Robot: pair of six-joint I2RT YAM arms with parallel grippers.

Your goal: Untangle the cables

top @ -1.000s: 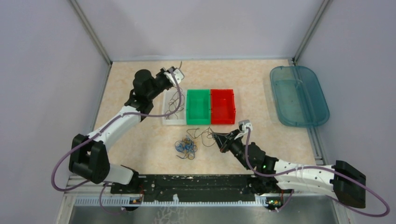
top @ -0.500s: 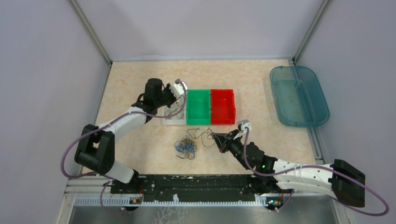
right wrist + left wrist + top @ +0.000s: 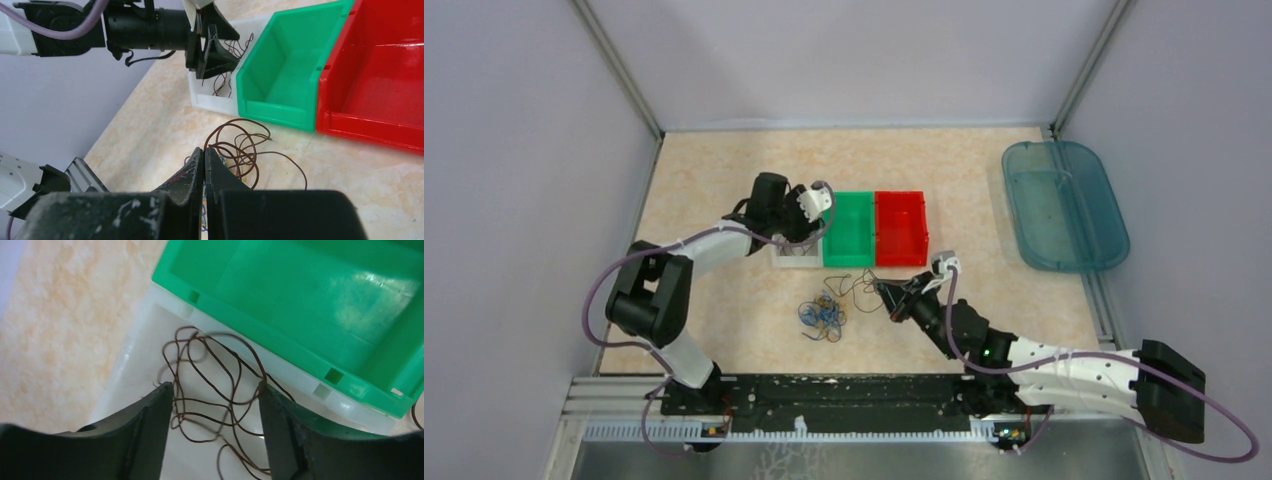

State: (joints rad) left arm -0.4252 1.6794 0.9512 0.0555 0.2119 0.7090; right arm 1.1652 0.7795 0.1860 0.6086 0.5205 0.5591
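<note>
**Progress.** The left tool (image 3: 215, 389) hangs over the white bin (image 3: 150, 330) at the far left of the row of bins. Its jaws are spread and grip nothing. One brown wire (image 3: 216, 371) lies in loose loops on the floor of that bin, apart from the other cables. This wire is judged to be sorted.

The bundle (image 3: 822, 315) lies on the surface (image 3: 714, 170), near the bins and just left of centre. It is a small knot of blue, yellow-orange and brown strands. This part is judged not yet done.

The green bin (image 3: 848, 228) and the red bin (image 3: 900, 226) hold nothing. The task is judged to be at an early stage, with one wire out and the remainder still together.

The right tool (image 3: 204, 155) hangs high at the right edge of the bundle with its jaws pressed together. A brown loop curls just beyond its tips.

**Limits of view.**
- From above, the left tool covers much of the white bin.
- The strands are too fine to count or to trace where they cross.
- In the right wrist view, the fingers hide most of the bundle.
- It cannot be told whether a strand is nipped between the closed jaws.
- The contents of the tray (image 3: 1064, 205) at the far right, if any, cannot be made out.
</note>
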